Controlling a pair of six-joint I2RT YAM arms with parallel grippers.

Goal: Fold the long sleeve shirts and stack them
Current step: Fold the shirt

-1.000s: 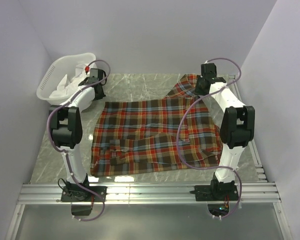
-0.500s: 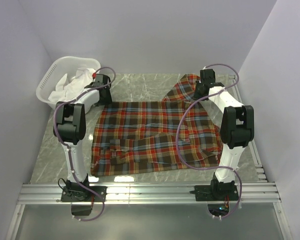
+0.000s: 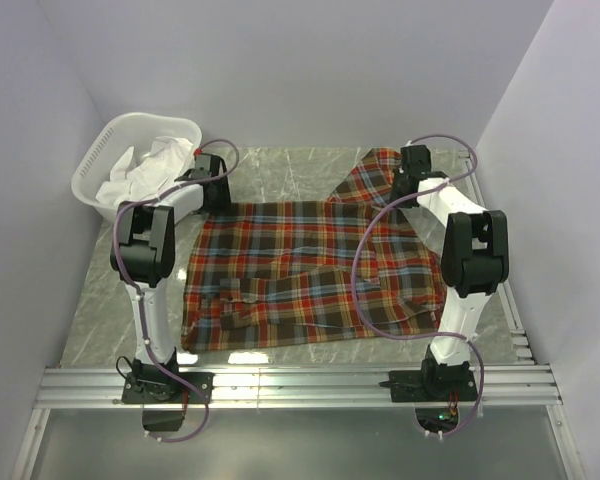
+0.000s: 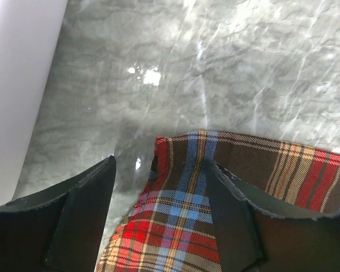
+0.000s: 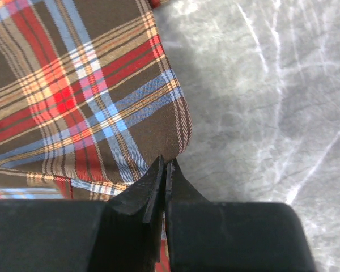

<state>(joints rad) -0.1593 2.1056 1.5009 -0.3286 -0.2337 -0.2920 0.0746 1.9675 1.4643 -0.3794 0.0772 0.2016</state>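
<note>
The left claw stands spread wide, and its two dark fingers hold nothing. Between them lies the far left corner of the plaid shirt, flat on the table. We cannot tell if the fingers touch the cloth.

The right claw has its fingers pressed together, with only a thin line between them. It pinches the hem of the shirt at the far right corner, where the cloth runs up in a point toward the back wall.

The shirt lies spread in the middle of the table, between the two arms. It is a soft woven fabric in checks of red, orange, blue and brown. Some folds and wrinkles show near its front edge.

The table top is grey stone with pale veins, smooth and shiny, and it gives bright reflections. At the far left corner stands a white plastic basket with slotted walls, and in it lies crumpled white cloth.
</note>
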